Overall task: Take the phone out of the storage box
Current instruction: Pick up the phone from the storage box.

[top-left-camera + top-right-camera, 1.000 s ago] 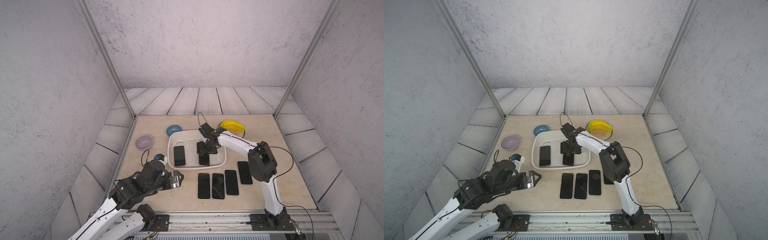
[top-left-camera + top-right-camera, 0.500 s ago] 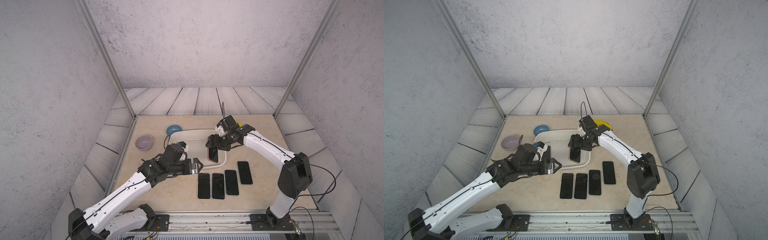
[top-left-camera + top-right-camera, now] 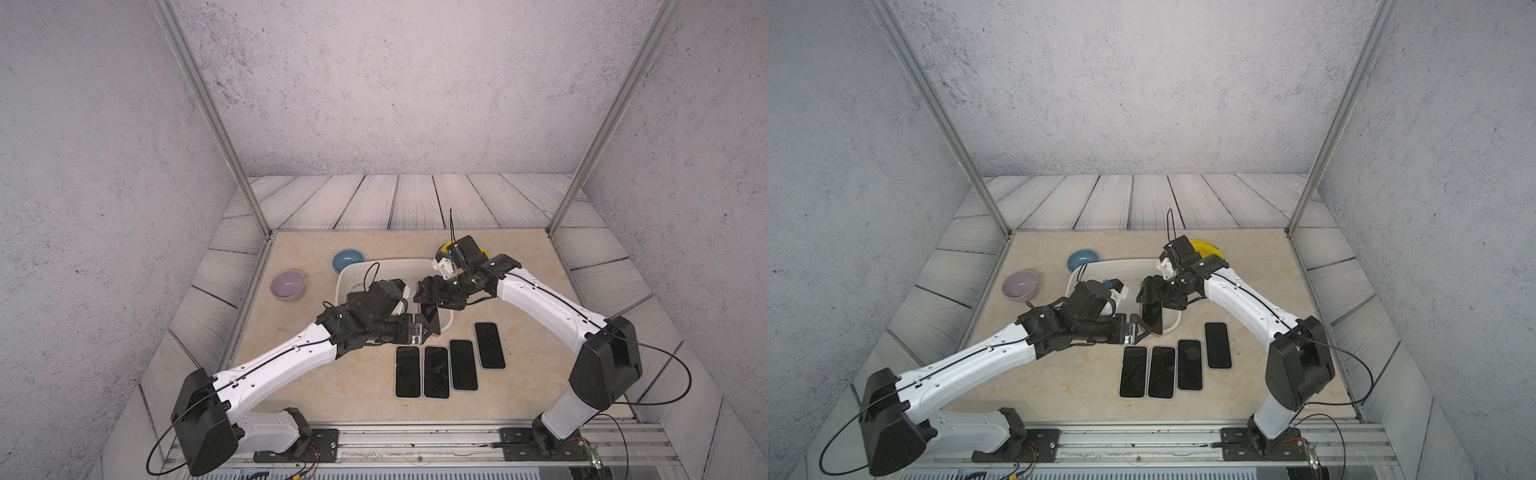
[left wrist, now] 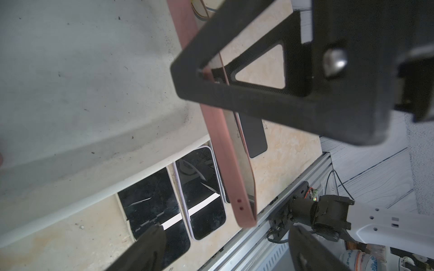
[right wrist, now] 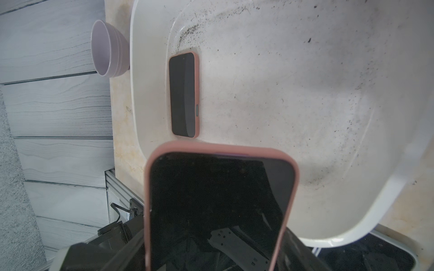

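The white storage box (image 3: 343,279) (image 3: 1074,277) stands mid-table. My right gripper (image 3: 428,296) (image 3: 1153,294) is shut on the top of a phone in a pink case (image 3: 430,318) (image 3: 1153,316), which hangs upright over the box's front right rim. My left gripper (image 3: 423,331) (image 3: 1137,328) is open at the phone's lower end. In the left wrist view the phone's end (image 4: 244,215) sits level with my fingertips (image 4: 150,244), between them and untouched. The right wrist view shows the held phone (image 5: 218,206) and another pink-cased phone (image 5: 184,93) flat in the box (image 5: 293,82).
Several dark phones (image 3: 435,372) (image 3: 1160,372) lie in a row on the table just in front of the box. A blue bowl (image 3: 348,261) and a lilac bowl (image 3: 287,284) stand left of it, a yellow dish (image 3: 1207,249) behind my right wrist.
The right gripper lifted the phone out of the box and carried it toward the front right rim. The left arm swung in from the front left to the phone's lower end.
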